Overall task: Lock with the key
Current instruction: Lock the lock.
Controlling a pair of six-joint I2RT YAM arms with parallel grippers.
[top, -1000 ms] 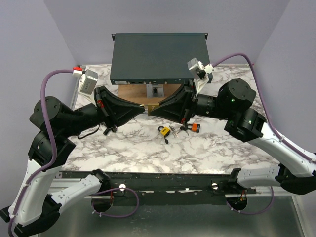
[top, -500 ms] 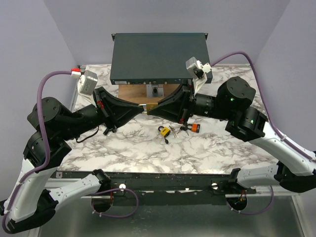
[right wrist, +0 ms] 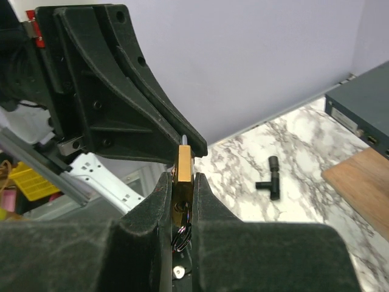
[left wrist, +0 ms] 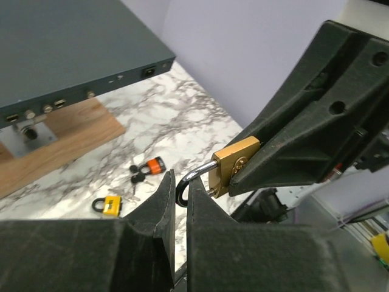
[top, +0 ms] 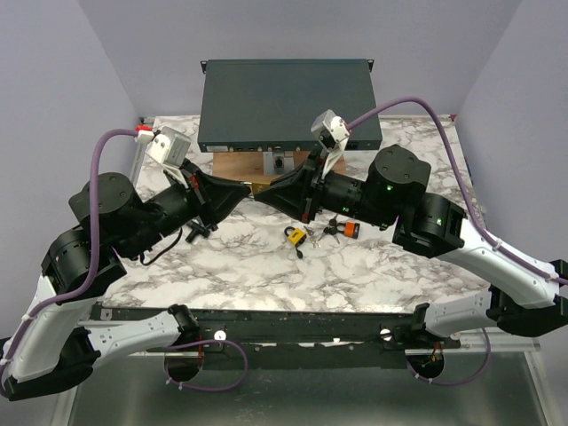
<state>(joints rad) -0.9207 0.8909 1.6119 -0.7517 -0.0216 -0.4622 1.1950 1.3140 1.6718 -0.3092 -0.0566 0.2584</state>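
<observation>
One key (top: 351,230), small, metal blade with a dark head, ringed with a few dark keys (top: 332,232). It lies loose on the marbled bench (top: 399,275), just beside the yellow padlock (top: 295,236) at that lock's 3 o'clock, and at about 5 o'clock from the two pincers meeting above it. Neither touches it: the left pincer (left wrist: 180,182) is clenched on the steel shackle (left wrist: 197,172) of the brass padlock (left wrist: 234,165), and the right pincer (right wrist: 183,177) is clenched on that padlock's body, held clear of the bench. Handling, by judgement: light, rigid, not fragile; the blade is thin, lies flat and is likely slippery, and the ring will drag the dark keys along. Best hold: across the flat faces of the dark head, leaving the blade free for the keyhole. One pincer would first have to let go.
</observation>
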